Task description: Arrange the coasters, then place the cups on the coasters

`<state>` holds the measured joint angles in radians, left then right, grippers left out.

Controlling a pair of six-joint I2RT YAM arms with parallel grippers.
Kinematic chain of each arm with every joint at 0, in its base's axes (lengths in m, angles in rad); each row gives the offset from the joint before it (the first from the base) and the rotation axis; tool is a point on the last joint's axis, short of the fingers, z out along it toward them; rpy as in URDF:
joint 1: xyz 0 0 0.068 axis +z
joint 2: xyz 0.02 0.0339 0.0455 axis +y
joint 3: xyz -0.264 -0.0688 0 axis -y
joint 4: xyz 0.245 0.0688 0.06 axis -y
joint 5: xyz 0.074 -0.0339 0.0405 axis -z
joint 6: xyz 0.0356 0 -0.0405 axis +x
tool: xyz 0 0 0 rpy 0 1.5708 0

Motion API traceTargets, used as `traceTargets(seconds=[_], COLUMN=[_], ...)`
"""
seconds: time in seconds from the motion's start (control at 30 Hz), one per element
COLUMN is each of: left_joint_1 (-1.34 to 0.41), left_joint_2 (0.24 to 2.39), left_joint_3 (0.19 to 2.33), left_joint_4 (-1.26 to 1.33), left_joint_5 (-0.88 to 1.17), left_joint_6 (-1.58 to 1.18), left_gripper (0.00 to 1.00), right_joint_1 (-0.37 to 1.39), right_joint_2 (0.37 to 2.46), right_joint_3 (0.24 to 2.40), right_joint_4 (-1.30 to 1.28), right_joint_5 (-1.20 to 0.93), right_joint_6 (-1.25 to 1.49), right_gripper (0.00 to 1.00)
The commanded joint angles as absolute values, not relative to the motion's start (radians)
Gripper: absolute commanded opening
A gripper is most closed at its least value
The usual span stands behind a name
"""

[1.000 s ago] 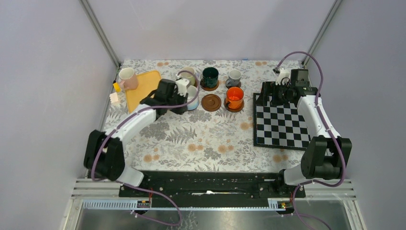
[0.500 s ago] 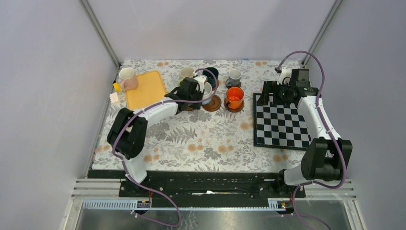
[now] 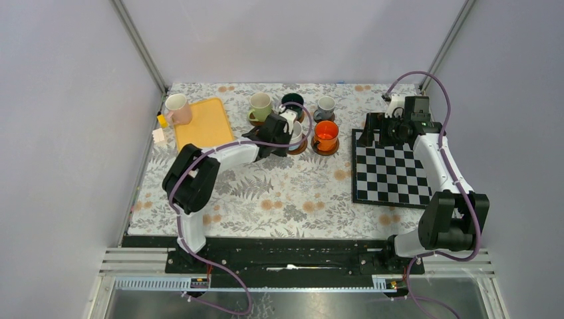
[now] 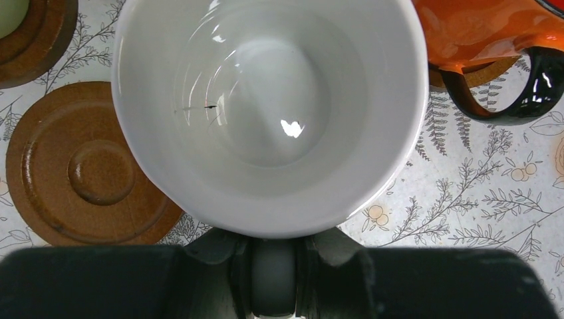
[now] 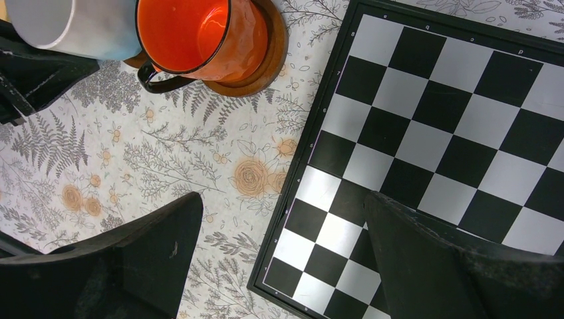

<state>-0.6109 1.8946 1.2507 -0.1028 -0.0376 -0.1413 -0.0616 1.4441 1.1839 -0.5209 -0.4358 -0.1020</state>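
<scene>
My left gripper (image 3: 287, 129) is shut on the handle of the white cup (image 4: 269, 113); its fingers (image 4: 219, 249) clamp the handle from both sides. The cup hangs just above an empty brown coaster (image 4: 73, 176), shifted a little toward the orange cup (image 4: 485, 33). The orange cup (image 3: 326, 135), pale green cup (image 3: 260, 106), dark cup (image 3: 292, 101) and grey cup (image 3: 325, 106) each stand on a coaster. A pink cup (image 3: 177, 108) stands at the back left. My right gripper (image 5: 282, 199) is open and empty over the chessboard's left edge.
A yellow tray (image 3: 203, 123) lies at the back left beside the pink cup, with small yellow and pale blocks (image 3: 159, 129) at the table's left edge. The chessboard (image 3: 389, 169) covers the right side. Grey walls close in the back and sides.
My left arm has carried the white cup rightward from beside the tray to above the empty front coaster. The right arm has not moved.
</scene>
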Motion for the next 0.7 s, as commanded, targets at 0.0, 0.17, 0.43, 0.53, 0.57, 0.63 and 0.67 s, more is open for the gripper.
traceTargets(seconds=[0.0, 0.17, 0.43, 0.53, 0.57, 0.63, 0.67], left_joint_1=[-0.618, -0.624, -0.637, -0.637, -0.639, -0.639, -0.639], left_joint_2=[1.891, 1.921, 1.948, 1.951, 1.950, 1.951, 1.950], left_joint_3=[1.334, 1.349, 1.356, 1.352, 1.350, 1.348, 1.348], left_joint_4=[0.031, 0.031, 0.031, 0.029, 0.029, 0.028, 0.026], left_joint_5=[-0.055, -0.060, -0.070, -0.076, -0.078, -0.084, -0.086], left_joint_6=[-0.153, -0.149, -0.147, -0.146, -0.146, -0.146, -0.146], left_gripper=[0.00, 0.00, 0.00, 0.01, 0.04, 0.14, 0.16], right_joint_1=[-0.063, -0.062, -0.063, -0.061, -0.062, -0.062, -0.062], right_joint_2=[1.404, 1.401, 1.397, 1.398, 1.399, 1.400, 1.399], right_joint_3=[1.175, 1.164, 1.165, 1.164, 1.164, 1.166, 1.167], right_joint_4=[-0.500, -0.499, -0.497, -0.497, -0.496, -0.497, -0.498], right_joint_5=[-0.442, -0.451, -0.446, -0.448, -0.448, -0.450, -0.450], right_joint_6=[-0.099, -0.102, -0.104, -0.105, -0.105, -0.105, -0.105], right_gripper=[0.98, 0.98, 0.98, 0.98, 0.98, 0.98, 0.98])
